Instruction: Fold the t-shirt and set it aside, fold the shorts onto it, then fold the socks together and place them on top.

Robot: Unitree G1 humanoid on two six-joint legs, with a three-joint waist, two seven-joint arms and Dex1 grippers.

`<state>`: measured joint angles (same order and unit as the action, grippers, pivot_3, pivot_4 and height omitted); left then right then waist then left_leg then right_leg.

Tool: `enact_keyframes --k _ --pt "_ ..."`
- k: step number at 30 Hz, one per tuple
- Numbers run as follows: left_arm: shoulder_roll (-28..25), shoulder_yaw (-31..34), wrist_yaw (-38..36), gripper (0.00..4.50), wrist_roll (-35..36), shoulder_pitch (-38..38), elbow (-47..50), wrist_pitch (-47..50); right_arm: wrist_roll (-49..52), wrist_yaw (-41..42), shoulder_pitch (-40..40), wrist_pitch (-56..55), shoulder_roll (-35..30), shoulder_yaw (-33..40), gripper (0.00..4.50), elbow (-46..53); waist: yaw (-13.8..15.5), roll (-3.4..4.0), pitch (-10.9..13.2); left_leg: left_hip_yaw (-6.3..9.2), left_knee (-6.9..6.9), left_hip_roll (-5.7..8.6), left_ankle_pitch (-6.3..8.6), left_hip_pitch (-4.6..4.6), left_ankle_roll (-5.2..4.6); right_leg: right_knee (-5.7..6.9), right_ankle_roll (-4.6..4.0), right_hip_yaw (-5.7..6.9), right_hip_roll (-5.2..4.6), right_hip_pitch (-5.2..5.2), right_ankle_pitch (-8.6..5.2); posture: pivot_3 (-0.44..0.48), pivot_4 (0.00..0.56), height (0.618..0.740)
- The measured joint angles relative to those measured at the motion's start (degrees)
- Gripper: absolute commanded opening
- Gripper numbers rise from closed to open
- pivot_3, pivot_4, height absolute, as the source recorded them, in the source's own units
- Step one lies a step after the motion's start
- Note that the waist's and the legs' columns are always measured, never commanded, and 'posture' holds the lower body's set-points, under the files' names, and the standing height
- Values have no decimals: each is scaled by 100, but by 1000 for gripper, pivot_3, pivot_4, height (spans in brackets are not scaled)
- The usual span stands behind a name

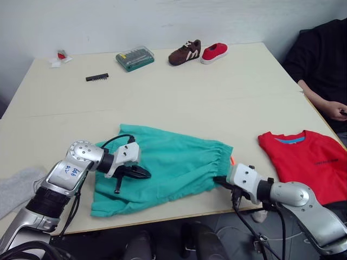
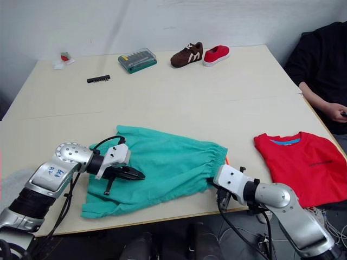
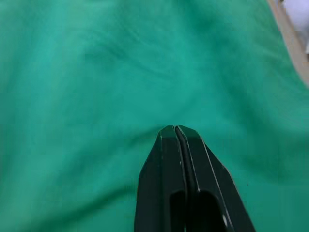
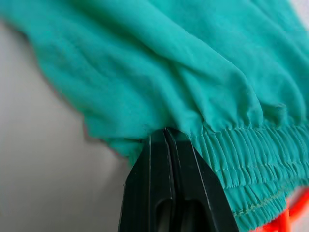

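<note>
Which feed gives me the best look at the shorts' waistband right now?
The right wrist view: the gathered waistband runs close beside the right hand, with stitching and a bit of the orange drawstring visible. Both eye views show the whole shorts with the waistband only as a small ruffled edge. The left wrist view shows plain teal fabric.
</note>
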<state>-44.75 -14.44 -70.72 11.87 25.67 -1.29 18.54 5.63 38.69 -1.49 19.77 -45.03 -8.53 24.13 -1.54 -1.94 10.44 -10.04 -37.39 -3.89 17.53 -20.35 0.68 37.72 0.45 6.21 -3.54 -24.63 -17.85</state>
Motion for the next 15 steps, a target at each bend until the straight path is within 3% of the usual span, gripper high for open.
enact_keyframes --k 3,7,10,15 --pt "300 140 177 19 83 34 -33 43 -252 -164 -172 -283 10 62 0 -392 41 -5 -1 2 -3 5 1 -2 -9 -1 2 1 -7 3 1 0 150 740" --pt "847 557 393 19 642 367 -33 502 141 -21 15 -223 133 503 0 -358 132 -9 1 2 0 5 0 -7 -10 -1 4 1 -3 -2 2 0 150 740" --pt "985 592 393 19 890 468 176 873 985 46 414 393 350 1005 0 360 143 -5 3 5 6 2 -5 -5 -1 1 8 2 1 -3 -5 0 150 740" --pt "1097 -88 388 19 313 373 -175 438 2414 -537 1054 2039 745 2111 0 1690 126 -5 2 6 4 2 -4 0 -2 1 6 -2 1 1 -5 0 150 740"
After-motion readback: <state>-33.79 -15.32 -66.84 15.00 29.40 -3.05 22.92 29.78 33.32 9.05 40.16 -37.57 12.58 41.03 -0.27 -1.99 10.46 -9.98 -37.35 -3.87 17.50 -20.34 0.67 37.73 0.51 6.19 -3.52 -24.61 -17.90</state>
